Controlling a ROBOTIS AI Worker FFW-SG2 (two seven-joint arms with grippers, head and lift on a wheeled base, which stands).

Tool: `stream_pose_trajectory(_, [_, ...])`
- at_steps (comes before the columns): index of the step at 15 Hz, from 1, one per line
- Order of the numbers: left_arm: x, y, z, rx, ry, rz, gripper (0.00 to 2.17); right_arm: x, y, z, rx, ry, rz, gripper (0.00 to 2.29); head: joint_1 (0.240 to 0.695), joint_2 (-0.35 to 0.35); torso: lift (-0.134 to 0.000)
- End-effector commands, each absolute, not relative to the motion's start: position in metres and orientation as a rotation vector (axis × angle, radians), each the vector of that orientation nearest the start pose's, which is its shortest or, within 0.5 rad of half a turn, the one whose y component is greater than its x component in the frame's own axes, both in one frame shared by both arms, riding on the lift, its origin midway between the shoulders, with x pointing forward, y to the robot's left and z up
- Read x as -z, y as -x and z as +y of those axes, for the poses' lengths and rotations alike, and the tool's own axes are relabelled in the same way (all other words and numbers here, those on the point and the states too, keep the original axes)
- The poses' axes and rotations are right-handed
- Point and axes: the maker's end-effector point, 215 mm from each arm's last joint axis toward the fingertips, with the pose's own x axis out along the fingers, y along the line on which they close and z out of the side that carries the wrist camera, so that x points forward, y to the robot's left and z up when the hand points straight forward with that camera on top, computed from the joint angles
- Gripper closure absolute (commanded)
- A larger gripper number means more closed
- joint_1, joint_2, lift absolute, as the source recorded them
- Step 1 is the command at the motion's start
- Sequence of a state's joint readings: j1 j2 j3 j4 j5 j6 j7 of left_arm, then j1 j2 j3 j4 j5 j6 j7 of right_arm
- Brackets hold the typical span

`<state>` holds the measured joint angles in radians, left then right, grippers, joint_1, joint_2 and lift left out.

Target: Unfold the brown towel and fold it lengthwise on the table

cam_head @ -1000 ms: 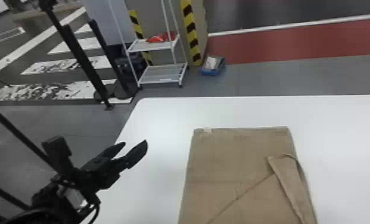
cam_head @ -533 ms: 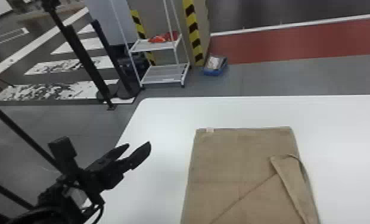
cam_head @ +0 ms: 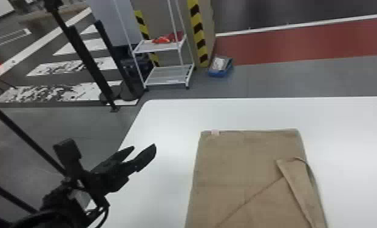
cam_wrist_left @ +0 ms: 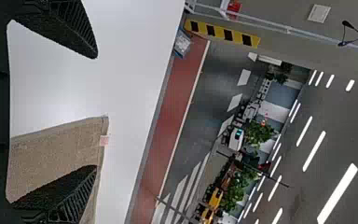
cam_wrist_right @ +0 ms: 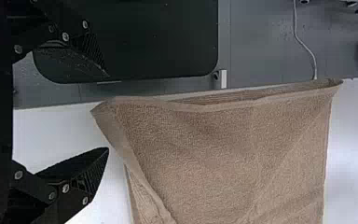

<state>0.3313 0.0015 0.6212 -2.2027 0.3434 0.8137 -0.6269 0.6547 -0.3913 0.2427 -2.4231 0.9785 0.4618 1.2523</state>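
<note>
The brown towel (cam_head: 242, 185) is spread flat on the white table (cam_head: 166, 121), right of the left gripper (cam_head: 144, 146) and apart from it. On the side away from that gripper, a narrow flap (cam_head: 293, 185) is turned over, with a slanting line running from it. A pale tag (cam_head: 215, 132) is attached by the far corner nearer the gripper.

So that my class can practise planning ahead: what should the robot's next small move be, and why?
Probably ease the right gripper toward the nearest corner of the brown towel, ready to grasp it. Its fingers are spread and hold no cloth, that corner appears lined up between them, and a flap lies turned over askew.
</note>
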Motion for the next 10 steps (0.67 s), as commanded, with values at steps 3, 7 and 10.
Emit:
stream_pose_trajectory(3, [0.3494, -0.4199, 0.3675, 0.176, 0.359, 0.332, 0.03, 0.4557, -0.2334, -0.1189, -1.208, 0.930, 0.729, 0.50, 0.695, 0.350, -0.110])
stream_pose_trajectory(7, [0.3490, -0.4196, 0.3674, 0.179, 0.359, 0.331, 0.03, 0.4502, -0.2371, -0.1186, -1.198, 0.929, 0.719, 0.69, 0.695, 0.350, -0.110])
stream_pose_trajectory(10, [0.3511, -0.4193, 0.3676, 0.178, 0.362, 0.335, 0.03, 0.4496, -0.2384, -0.1223, -1.189, 0.927, 0.727, 0.83, 0.695, 0.350, -0.110])
